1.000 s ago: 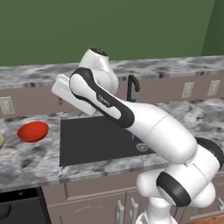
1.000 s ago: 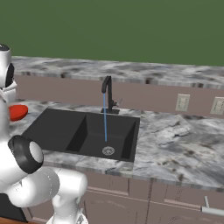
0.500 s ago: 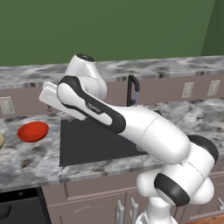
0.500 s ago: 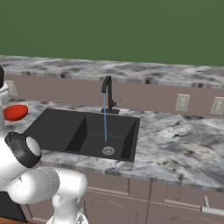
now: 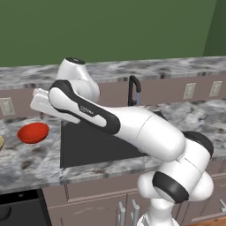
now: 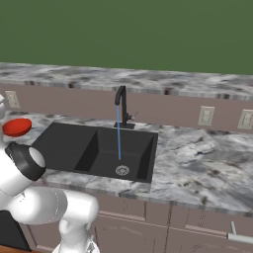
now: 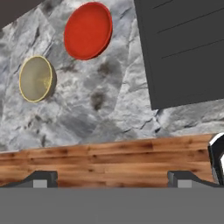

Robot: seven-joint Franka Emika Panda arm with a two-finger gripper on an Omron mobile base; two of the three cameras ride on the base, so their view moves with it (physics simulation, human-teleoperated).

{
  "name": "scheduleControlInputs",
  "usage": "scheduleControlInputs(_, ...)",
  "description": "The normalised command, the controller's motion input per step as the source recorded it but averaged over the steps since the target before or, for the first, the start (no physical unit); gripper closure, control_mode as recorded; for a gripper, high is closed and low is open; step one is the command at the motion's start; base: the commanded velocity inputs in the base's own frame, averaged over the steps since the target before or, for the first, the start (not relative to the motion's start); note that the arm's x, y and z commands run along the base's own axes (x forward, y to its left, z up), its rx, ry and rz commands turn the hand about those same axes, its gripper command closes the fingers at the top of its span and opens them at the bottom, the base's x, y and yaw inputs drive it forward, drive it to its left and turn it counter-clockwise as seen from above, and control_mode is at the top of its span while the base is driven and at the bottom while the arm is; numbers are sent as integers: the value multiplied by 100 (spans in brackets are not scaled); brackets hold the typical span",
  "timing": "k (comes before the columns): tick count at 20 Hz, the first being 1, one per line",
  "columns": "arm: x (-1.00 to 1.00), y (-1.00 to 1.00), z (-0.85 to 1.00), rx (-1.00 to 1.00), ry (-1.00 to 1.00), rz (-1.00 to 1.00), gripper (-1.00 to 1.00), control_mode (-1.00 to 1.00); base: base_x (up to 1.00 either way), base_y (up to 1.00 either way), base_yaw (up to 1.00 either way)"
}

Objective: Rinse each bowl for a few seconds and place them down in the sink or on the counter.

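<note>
Red bowl (image 7: 88,30) and tan bowl (image 7: 36,78) lie on counter (image 7: 109,96), apparently well beyond empty, wide-open jaws.

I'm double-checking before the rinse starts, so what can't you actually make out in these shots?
- Tan bowl: cut off by the left edge in the left base view.
- Sink: its drain is hidden behind the arm in the left base view.
- Gripper: in the hand view just the fingertips rise into frame.

Base views face forward-down, sharing sink (image 6: 99,148) from opposite sides; hand view overlooks counter (image 7: 109,105).
</note>
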Motion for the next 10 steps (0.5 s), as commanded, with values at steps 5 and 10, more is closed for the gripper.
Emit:
scheduleControlInputs(5, -3, 30, -14, -4, -3, 8, -100, -100, 0, 0, 0)
scheduleControlInputs(10, 0, 26, -19, -3, -7, 1, -100, -100, 0, 0, 0)
